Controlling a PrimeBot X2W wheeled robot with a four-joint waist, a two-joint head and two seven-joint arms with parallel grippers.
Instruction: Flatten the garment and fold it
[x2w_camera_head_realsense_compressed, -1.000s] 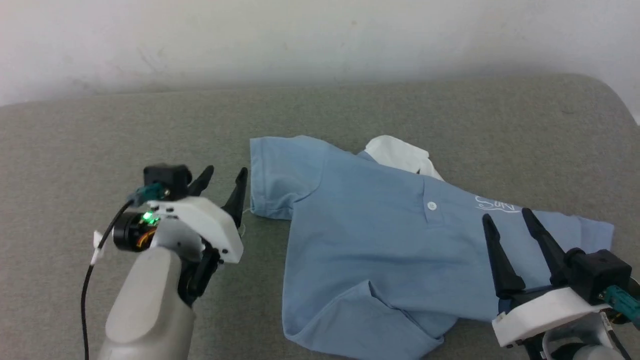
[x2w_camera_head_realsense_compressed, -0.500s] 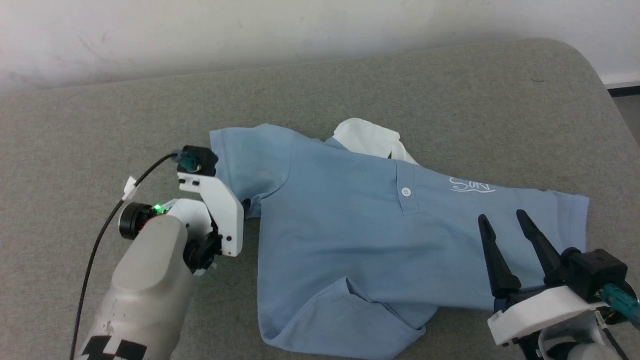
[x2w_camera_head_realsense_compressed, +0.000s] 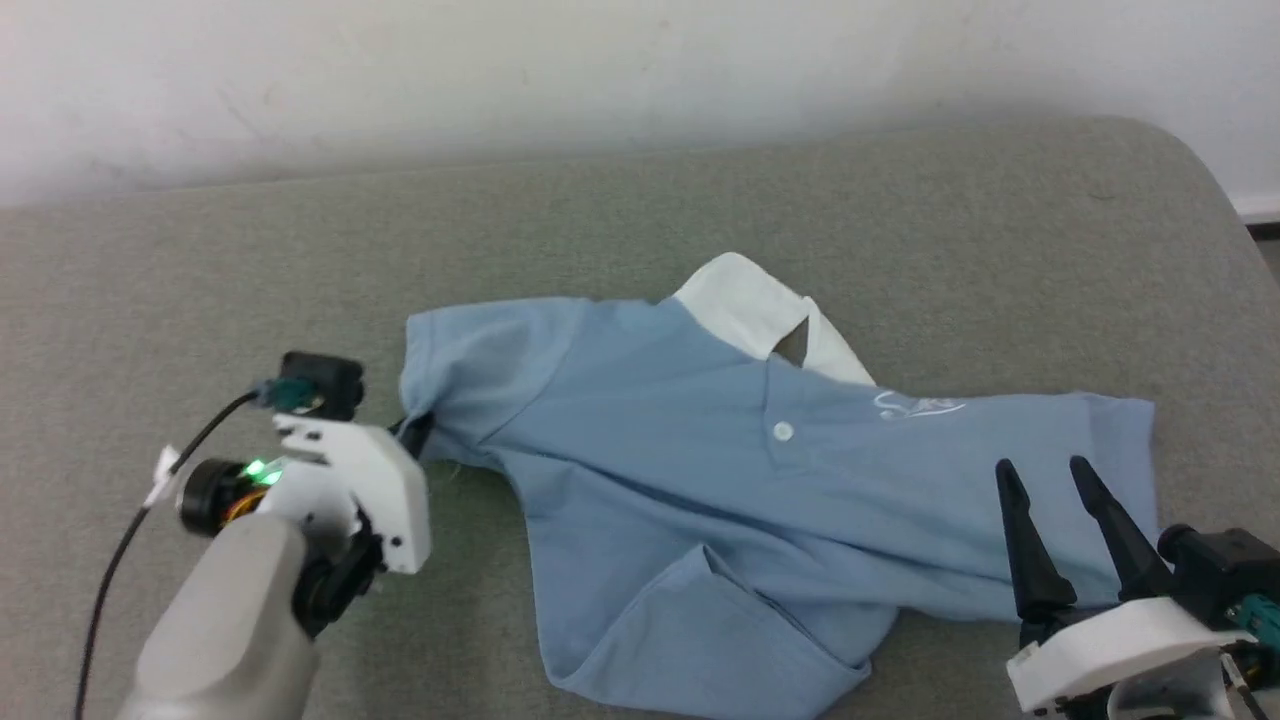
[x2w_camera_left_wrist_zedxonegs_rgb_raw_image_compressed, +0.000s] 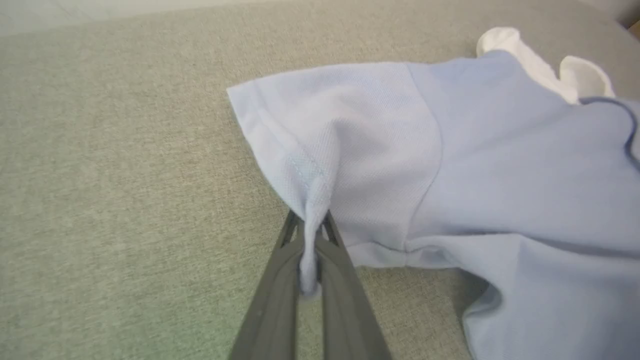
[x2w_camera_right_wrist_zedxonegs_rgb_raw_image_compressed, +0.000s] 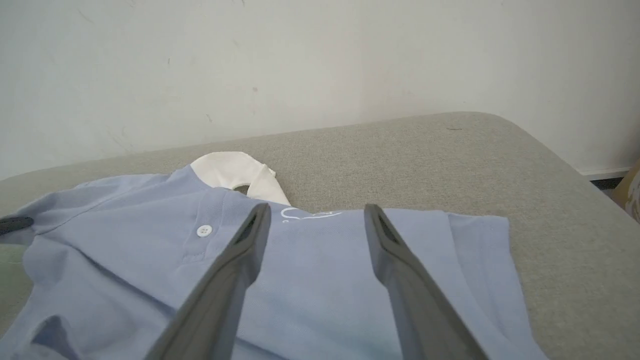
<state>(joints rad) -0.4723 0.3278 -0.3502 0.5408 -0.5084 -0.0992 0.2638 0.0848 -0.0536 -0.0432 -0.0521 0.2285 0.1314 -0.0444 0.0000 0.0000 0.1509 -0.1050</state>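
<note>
A wide grey padded surface (x2w_camera_head_realsense_compressed: 200, 250) takes most of the scene, with a pale wall (x2w_camera_head_realsense_compressed: 500, 80) behind it. The light blue shirt (x2w_camera_head_realsense_compressed: 700, 500) lies on this surface, a little to the right of the middle, front side up and with the neck toward the wall. It is not flat. Long creases run across the chest, and the lower part (x2w_camera_head_realsense_compressed: 690, 630) is turned over on itself.

The left gripper (x2w_camera_left_wrist_zedxonegs_rgb_raw_image_compressed: 310, 225) is pressed together on the hem of the left sleeve (x2w_camera_left_wrist_zedxonegs_rgb_raw_image_compressed: 340, 135). The cloth is bunched between its two fingers and the sleeve looks stretched outward. The right gripper (x2w_camera_head_realsense_compressed: 1042, 468) is spread wide and holds nothing. It hangs over the right side of the shirt, near the other sleeve (x2w_camera_head_realsense_compressed: 1120, 440), and does not touch the cloth.

The white collar (x2w_camera_head_realsense_compressed: 745, 300) stands partly open, the white script logo (x2w_camera_head_realsense_compressed: 915, 405) is wrinkled, and one white button (x2w_camera_head_realsense_compressed: 783, 431) shows.

In my judgement the task is at its start: the flattening is only beginning, with this one pinch. What is left is to take the right side, pull the shirt smooth, open the turned lower part, and then make every fold.
</note>
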